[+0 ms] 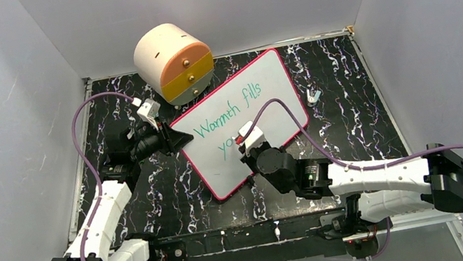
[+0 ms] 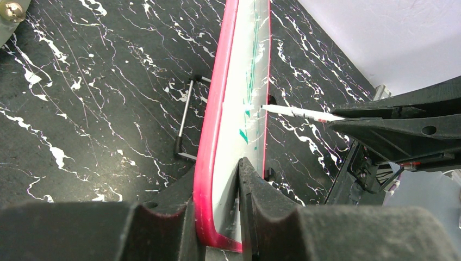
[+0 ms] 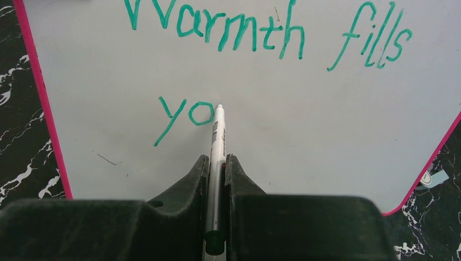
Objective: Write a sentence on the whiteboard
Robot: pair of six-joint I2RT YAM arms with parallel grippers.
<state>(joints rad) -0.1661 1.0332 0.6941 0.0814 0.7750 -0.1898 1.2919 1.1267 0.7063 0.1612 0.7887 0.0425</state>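
the whiteboard (image 1: 221, 171) sits angled mid-bench (image 1: 355, 124), its left edge pinched in the left gripper (image 1: 177, 138). the sentence (image 3: 239, 38) reads "warmth fills" with "yo" beneath, in green. the right gripper (image 3: 216, 160) is clamped tight on a white marker (image 3: 218, 136), tip just right of the "o".

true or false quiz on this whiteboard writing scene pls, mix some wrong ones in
1. The right hand grips a marker with its tip at the whiteboard. True.
2. The sentence is finished. False: under "Warmth fills" only "yo" is written.
3. The left hand clamps the whiteboard's rim. True.
4. The writing is red. False: it is green; only the rim is red-pink.
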